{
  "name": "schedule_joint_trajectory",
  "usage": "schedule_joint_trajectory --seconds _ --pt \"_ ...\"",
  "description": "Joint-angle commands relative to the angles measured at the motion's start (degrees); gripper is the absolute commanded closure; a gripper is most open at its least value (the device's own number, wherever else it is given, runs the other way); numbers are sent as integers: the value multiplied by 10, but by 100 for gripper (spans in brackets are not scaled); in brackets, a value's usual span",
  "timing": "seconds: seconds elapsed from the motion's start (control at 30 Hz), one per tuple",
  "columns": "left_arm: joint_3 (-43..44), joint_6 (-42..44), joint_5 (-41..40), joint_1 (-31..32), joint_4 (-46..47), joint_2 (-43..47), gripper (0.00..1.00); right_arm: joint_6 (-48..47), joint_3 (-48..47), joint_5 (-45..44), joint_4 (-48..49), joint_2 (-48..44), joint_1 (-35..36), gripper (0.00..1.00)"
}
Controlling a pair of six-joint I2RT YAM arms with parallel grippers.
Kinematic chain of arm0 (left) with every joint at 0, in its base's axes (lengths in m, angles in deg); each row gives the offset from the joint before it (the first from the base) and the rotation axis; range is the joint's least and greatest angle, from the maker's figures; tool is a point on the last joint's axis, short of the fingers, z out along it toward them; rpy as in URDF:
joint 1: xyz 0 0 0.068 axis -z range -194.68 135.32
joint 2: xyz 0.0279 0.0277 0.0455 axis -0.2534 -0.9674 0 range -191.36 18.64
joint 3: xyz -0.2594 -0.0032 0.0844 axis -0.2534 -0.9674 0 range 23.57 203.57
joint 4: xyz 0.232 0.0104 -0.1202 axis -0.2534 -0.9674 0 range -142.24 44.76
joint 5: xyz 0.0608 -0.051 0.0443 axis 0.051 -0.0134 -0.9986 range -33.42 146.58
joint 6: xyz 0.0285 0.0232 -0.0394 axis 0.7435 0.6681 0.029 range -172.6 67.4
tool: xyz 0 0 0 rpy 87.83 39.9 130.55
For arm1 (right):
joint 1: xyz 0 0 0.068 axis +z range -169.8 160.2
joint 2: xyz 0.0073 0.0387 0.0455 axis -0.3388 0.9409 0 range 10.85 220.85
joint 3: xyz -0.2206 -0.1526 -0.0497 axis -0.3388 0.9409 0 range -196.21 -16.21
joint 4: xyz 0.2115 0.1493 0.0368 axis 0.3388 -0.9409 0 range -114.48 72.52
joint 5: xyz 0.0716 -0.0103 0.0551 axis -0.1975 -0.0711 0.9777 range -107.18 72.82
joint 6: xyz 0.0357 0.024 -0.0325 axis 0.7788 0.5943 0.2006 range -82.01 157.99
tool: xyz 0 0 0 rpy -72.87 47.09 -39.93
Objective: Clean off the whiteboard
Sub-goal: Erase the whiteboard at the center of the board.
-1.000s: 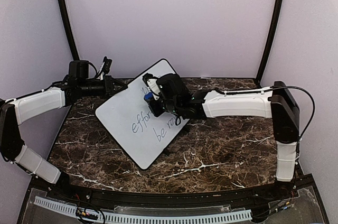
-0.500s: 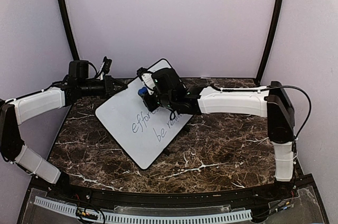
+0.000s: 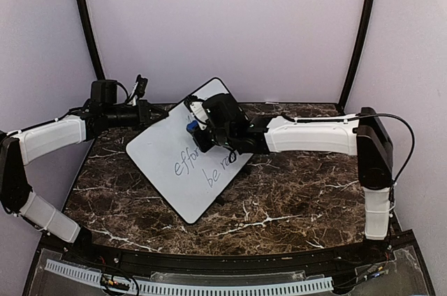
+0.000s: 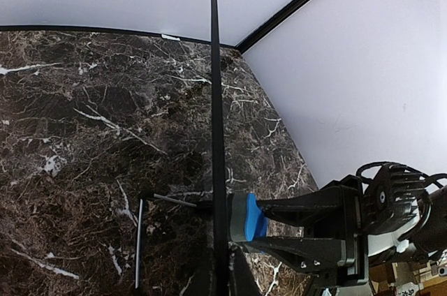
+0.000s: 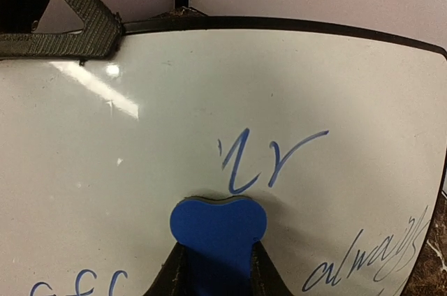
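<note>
One dark brown marbled desk (image 3: 300, 191) carries one large, flat, white rectangular whiteboard (image 3: 164, 163) with a thin black rim and rounded corners. It lies tilted at the desk's middle and is turned cornerwise. Two lines of blue handwriting cross it, reading "effor" and "be re" before the right arm cuts them off. The right wrist view also shows "always" at the board's edge and two loose strokes I cannot read.

One right gripper (image 3: 196, 132) is clamped on one small blue eraser block (image 5: 218, 226), which is pressed flat against the board just below those strokes. Farther back, one left gripper (image 3: 156, 114) is closed on the board's far left edge. Its fingertips are hard to make out from above. In the left wrist view the board shows edge-on only.
</note>
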Motion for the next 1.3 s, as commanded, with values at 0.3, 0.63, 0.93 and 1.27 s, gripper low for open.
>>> schedule_joint_trajectory --seconds 0.3,0.63,0.93,1.27 --pt "3 12 42 6 43 36 100 -15 -90 18 -32 59 -18 80" --pt "3 9 48 6 46 35 100 8 43 27 -4 5 -18 80" --pt "2 9 46 6 47 36 100 -11 -53 15 -20 51 -22 80" --pt "3 13 43 6 43 38 100 -12 -95 21 -44 69 -33 80"
